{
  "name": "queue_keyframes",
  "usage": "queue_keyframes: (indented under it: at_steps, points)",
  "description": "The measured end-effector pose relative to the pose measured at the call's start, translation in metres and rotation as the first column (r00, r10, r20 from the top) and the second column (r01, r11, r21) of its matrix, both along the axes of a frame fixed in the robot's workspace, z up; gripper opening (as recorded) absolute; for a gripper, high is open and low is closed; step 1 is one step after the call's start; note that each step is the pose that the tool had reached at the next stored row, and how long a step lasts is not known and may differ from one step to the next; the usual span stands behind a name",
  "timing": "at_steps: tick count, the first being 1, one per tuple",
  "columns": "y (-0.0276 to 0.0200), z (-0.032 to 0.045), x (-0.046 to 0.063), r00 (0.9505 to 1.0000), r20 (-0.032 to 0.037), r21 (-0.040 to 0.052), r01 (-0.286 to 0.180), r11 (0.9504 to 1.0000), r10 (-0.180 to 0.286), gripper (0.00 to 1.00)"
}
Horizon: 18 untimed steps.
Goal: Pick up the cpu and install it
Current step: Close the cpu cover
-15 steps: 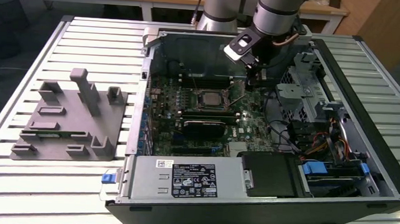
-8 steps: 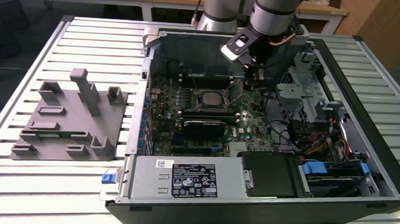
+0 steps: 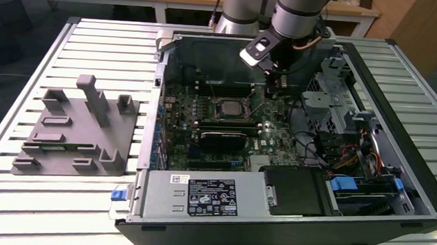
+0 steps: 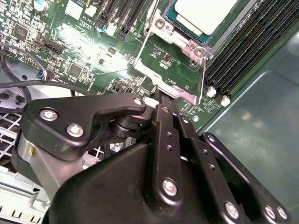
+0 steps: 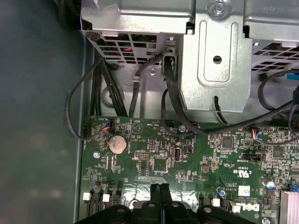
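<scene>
Second wrist view: cpu sat in its socket, cut off at frame edge. Jaws were clenched, empty.

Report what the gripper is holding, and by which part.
Nothing seen in its grip: the gripper is shut, with nothing between its jaws. The cpu lies in the socket, apart from it.

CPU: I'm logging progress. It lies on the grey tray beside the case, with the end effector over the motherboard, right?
No: the exterior view shows the cpu in the motherboard's socket, not on the tray. The end effector is over the motherboard.
</scene>
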<state>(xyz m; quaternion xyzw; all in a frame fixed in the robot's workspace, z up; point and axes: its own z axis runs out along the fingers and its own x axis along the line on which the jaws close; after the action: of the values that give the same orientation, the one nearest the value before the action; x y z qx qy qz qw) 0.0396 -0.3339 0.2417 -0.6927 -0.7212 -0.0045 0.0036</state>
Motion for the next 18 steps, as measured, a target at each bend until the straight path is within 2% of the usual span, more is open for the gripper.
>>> queue_keyframes:
  at_steps: [18]
  points:
    - [0.0000, -0.0002, -0.015, 1.0000, 0.0000, 0.0000, 0.000, 1.0000, 0.000, 0.11]
